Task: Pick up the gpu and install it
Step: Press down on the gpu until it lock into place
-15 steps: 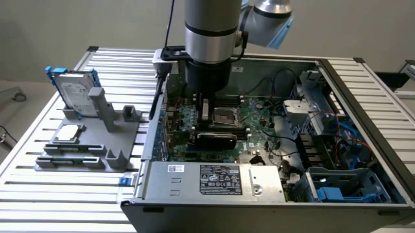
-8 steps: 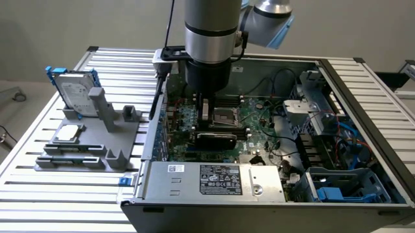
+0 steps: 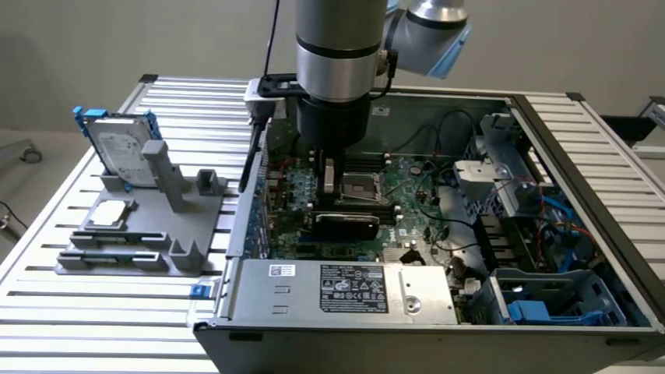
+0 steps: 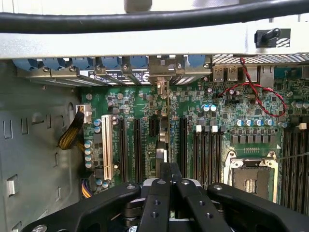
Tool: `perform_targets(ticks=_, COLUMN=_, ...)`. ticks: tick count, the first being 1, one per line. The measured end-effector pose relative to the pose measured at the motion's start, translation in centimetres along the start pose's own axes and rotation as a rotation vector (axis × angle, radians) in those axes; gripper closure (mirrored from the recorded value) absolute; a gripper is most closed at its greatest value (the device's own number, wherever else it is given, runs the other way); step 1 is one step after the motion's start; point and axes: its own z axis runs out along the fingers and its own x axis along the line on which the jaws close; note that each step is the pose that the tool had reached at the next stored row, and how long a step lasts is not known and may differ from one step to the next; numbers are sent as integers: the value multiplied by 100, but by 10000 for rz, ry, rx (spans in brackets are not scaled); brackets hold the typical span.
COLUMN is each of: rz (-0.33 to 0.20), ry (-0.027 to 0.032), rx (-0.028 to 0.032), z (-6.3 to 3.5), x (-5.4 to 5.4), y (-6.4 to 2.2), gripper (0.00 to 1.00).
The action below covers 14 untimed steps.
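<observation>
Gripper [image 3: 334,204]: fingers [image 4: 159,193] clamped together on nothing, gpu below them on the motherboard [image 3: 416,199] inside the open computer case [image 3: 416,351]; seating in a slot cannot be told. Exterior view: gpu at 6 o'clock from the gripper; power supply [image 3: 343,288] at 6 o'clock from the gpu; grey fixture [image 3: 156,226] with hard drive [image 3: 120,152] at 9 o'clock

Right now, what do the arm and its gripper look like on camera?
The arm is a silver-grey cylinder with a black band and a light blue joint cap. A black cable runs alongside. The gripper is black, its fingers studded with screws.
</observation>
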Motion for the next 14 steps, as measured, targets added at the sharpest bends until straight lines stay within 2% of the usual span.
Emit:
perform_targets(ticks=6, rz=0, ry=-7, rx=68, z=108, x=-8, y=24, gripper=89)
perform_targets(ticks=10, rz=-1, ry=-14, rx=74, z=168, x=-11, y=30, gripper=89)
perform_targets(ticks=14, rz=1, ry=-58, rx=73, z=171, x=-12, y=33, gripper=89)
